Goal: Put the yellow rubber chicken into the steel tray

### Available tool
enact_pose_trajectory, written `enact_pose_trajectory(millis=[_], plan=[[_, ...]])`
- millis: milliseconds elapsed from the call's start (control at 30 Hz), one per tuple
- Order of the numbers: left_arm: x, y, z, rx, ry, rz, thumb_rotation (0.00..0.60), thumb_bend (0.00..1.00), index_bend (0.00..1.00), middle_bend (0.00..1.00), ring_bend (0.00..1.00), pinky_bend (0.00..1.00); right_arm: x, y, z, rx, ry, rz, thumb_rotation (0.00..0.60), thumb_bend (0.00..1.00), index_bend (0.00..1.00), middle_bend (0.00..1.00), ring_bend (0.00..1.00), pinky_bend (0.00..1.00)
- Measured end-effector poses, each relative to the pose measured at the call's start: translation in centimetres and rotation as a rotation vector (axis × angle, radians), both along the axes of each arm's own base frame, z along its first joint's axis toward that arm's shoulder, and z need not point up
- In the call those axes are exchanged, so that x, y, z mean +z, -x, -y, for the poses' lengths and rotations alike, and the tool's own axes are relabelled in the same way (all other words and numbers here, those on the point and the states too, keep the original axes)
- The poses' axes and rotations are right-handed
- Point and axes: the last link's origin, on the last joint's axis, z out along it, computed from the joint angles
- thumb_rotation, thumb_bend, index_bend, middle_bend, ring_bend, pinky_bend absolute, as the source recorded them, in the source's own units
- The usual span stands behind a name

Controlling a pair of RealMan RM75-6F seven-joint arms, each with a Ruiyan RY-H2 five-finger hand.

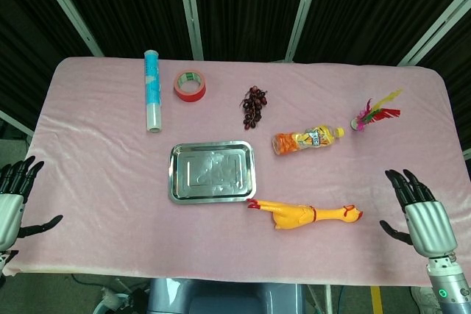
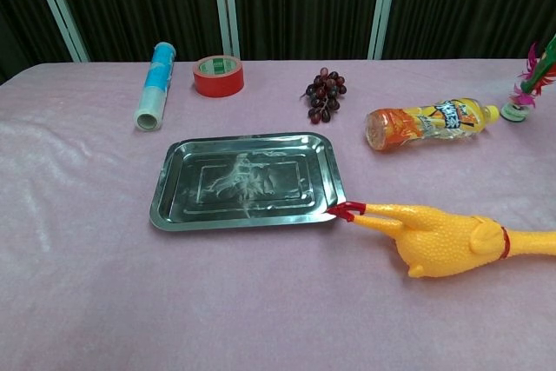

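Beside my steel tray (image 1: 212, 172) lay the yellow rubber chicken (image 1: 303, 215); both hands, left hand (image 1: 10, 204) and right hand (image 1: 421, 216), hung spread, holding nothing.

The yellow rubber chicken (image 1: 303, 214) lies flat left of the right hand (image 1: 421, 215), its red feet touching the empty steel tray's (image 1: 176, 176) near corner.

In the head view, the left robot hand (image 1: 10, 200) hangs at the lower left with fingers spread apart, holding nothing. The right robot hand (image 1: 418, 215) at the lower right likewise has its fingers apart, empty.
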Motion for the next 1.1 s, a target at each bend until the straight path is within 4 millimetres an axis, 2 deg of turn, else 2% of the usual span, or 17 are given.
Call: enact_pose_trajectory(millis=[200, 433, 767, 1100], plan=[[0.1, 0.1, -0.2, 0.0, -0.001, -0.003, 0.6, 0.0, 0.0, 0.0, 0.0, 0.0, -1.1, -1.3, 1.2, 0.052, -0.075, -0.035, 0.6, 0.19, 0.04, 0.12, 0.06, 0.22], [0.0, 0.3, -0.5, 0.009, 0.006, -0.005, 0.6, 0.0, 0.0, 0.0, 0.0, 0.0, -3.4, -2.4, 2.5, 0.08, -0.194, -0.104, 0.6, 0.19, 0.12, 0.12, 0.07, 0.22], [-0.6, 0.3, -1.3, 0.012, 0.038, -0.004, 0.6, 0.0, 0.0, 0.0, 0.0, 0.0, -9.1, -2.7, 3.2, 0.07, -0.399, -0.174, 0.6, 0.19, 0.18, 0.14, 0.1, 0.22], [-0.7, 0.8, -1.6, 0.024, 0.053, -0.001, 0.6, 0.0, 0.0, 0.0, 0.0, 0.0, -11.4, -2.7, 4.1, 0.066, -0.44, -0.178, 0.6, 0.21, 0.28, 0.19, 0.15, 0.25]])
